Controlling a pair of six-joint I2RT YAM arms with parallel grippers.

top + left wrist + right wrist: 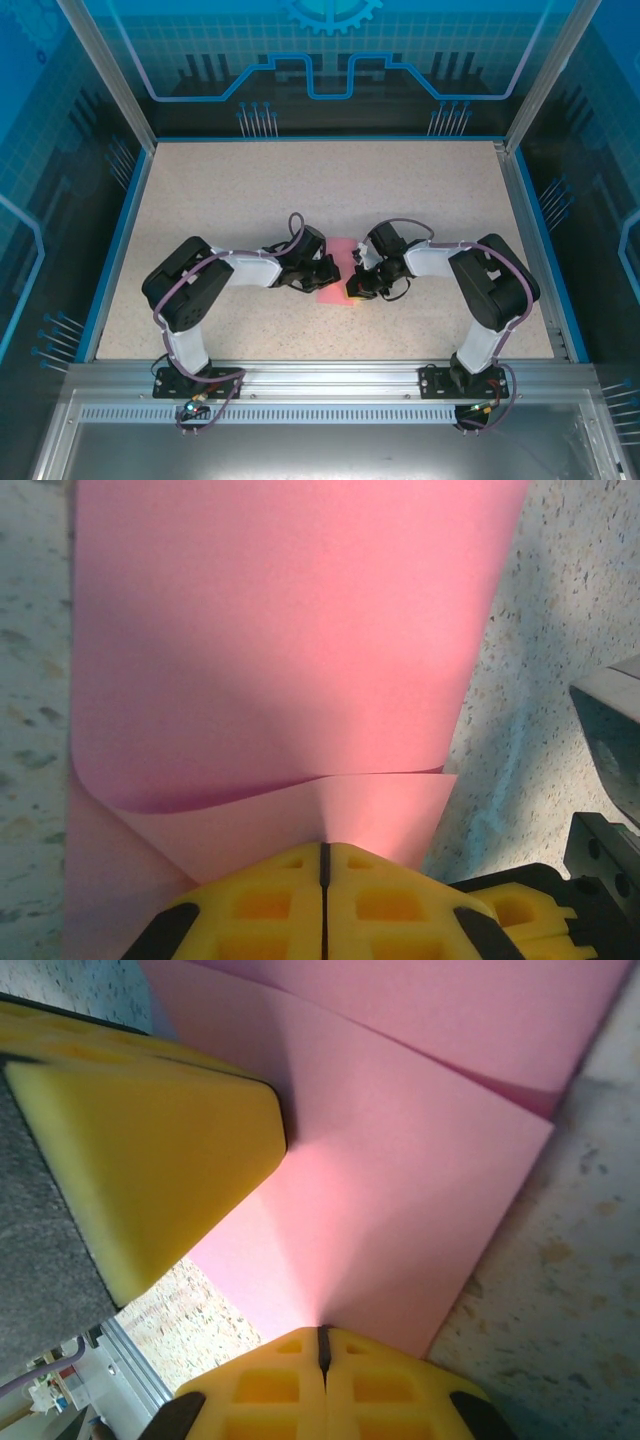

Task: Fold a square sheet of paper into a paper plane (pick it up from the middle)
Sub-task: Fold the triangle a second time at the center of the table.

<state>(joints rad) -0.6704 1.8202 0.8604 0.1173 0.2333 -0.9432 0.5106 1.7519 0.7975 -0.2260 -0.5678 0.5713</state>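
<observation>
The square sheet of paper (342,252) is pink and lies folded over in two layers at the middle of the speckled table, between my two grippers. In the left wrist view the upper layer (280,630) curls over a lower one (380,805). My left gripper (324,848) is shut over the middle of the paper, and the paper creases out from the tips. From the opposite side my right gripper (322,1332) is shut on the same sheet (400,1160). The left gripper's yellow finger (150,1150) rests by the paper. From above, left gripper (330,273) and right gripper (353,284) almost meet.
The speckled table (300,190) has a blue rim and aluminium posts at its corners. A metal rail (320,385) with both arm bases runs along the near edge. Part of the right arm's dark body (610,730) stands close beside the paper.
</observation>
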